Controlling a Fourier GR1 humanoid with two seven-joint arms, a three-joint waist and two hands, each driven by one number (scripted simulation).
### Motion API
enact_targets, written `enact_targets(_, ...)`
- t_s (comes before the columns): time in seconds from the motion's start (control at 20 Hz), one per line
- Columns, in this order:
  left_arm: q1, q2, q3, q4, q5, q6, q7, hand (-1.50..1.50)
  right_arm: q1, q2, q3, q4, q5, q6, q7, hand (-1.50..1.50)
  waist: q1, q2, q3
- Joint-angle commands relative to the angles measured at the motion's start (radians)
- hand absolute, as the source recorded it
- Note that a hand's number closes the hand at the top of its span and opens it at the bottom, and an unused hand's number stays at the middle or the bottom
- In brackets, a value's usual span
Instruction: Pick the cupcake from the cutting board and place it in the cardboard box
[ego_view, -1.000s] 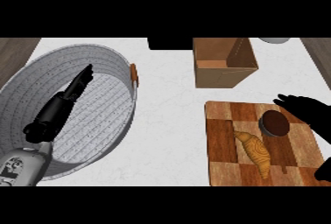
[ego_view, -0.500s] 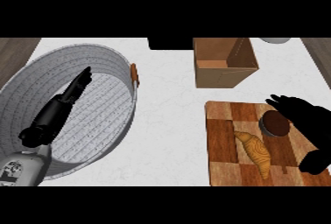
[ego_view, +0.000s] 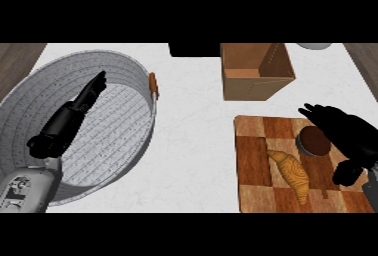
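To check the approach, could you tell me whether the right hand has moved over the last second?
Yes. The right hand has come further left over the right edge of the cutting board, toward the cupcake, which sits where it was.

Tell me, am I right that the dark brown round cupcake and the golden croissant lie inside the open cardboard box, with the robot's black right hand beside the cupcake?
No. The head view shows the dark brown round cupcake and the golden croissant lying on the chequered wooden cutting board, not in the open cardboard box. The black right hand is beside the cupcake.
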Motion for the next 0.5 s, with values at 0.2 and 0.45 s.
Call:
enact_targets(0.2, 0.016, -0.017, 0.039, -0.023, -0.013, -0.056, 0.012, 0.0, -0.049, 0.019, -0.057, 0.227, 0.064, -0.102, -0.168, -1.5, 0.003, 0.001, 0.0)
enact_targets(0.45, 0.078, -0.034, 0.058, -0.081, -0.043, -0.069, -0.004, 0.0, -0.057, 0.073, -0.046, 0.204, 0.11, -0.043, -0.146, -1.5, 0.003, 0.0, 0.0)
